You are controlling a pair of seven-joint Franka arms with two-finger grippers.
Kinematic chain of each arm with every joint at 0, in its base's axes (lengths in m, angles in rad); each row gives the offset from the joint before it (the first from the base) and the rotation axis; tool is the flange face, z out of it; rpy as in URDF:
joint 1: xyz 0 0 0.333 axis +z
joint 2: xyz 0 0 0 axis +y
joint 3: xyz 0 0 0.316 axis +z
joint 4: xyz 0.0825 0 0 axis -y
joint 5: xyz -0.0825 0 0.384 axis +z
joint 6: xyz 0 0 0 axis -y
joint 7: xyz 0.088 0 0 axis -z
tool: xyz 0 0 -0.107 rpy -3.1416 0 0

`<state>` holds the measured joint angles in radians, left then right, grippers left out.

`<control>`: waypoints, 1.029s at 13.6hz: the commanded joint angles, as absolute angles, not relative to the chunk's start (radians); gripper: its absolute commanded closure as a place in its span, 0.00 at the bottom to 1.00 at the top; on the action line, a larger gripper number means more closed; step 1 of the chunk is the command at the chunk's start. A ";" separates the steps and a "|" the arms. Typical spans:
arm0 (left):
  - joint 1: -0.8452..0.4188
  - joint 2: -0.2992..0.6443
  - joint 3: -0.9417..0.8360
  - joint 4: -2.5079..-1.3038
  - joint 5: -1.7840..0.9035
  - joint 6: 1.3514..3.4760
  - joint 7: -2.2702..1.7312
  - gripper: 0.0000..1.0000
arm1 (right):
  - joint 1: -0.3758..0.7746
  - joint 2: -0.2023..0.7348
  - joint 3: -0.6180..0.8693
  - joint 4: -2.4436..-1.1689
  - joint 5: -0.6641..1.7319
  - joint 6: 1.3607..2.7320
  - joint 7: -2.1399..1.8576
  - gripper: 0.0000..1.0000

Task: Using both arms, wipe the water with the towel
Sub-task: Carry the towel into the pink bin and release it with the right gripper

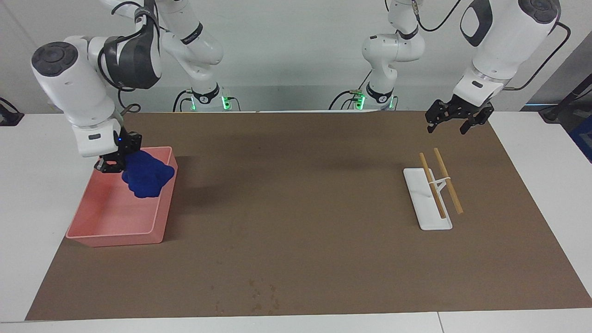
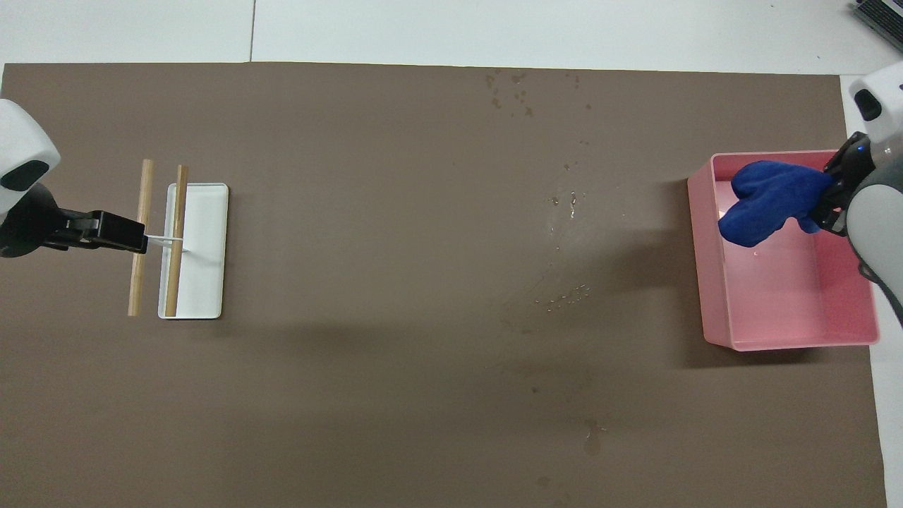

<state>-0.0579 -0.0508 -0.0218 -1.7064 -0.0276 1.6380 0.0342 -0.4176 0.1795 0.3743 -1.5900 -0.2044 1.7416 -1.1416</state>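
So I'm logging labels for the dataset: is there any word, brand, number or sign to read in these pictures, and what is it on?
None can be read.
pink tray, white holder, blue towel, brown mat: no print shows.
right arm, left arm: no lettering shows.

Bright, even light falls from above — both views are sharp, without blur or visible edge distortion. Soft broad shadows lie on the brown mat (image 1: 323, 208), a darker one beside the pink tray (image 2: 790, 339). Small wet glints (image 2: 570, 201) catch light — no strong glare.
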 commanded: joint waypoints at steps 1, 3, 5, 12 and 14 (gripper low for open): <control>-0.058 -0.058 -0.021 -1.700 -0.012 1.620 0.034 0.00 | -0.463 0.152 0.388 -1.647 -0.265 1.828 -1.241 1.00; -0.058 -0.058 -0.021 -1.700 -0.012 1.620 0.034 0.00 | -0.503 0.118 0.388 -1.747 -0.279 1.957 -1.326 1.00; -0.058 -0.058 -0.021 -1.700 -0.012 1.620 0.034 0.00 | -0.544 0.107 0.390 -1.854 -0.278 2.090 -1.356 1.00; -0.057 -0.058 -0.021 -1.700 -0.012 1.620 0.034 0.00 | -0.568 0.109 0.390 -1.931 -0.275 2.163 -1.332 0.24; -0.057 -0.058 -0.021 -1.700 -0.012 1.620 0.034 0.00 | -0.565 0.110 0.391 -1.927 -0.261 2.151 -1.330 0.00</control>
<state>-0.0579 -0.0508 -0.0218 -1.7064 -0.0276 1.6380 0.0342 -0.5527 0.1364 0.3792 -1.8994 -0.2612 2.1515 -1.3340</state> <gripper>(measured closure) 0.000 0.352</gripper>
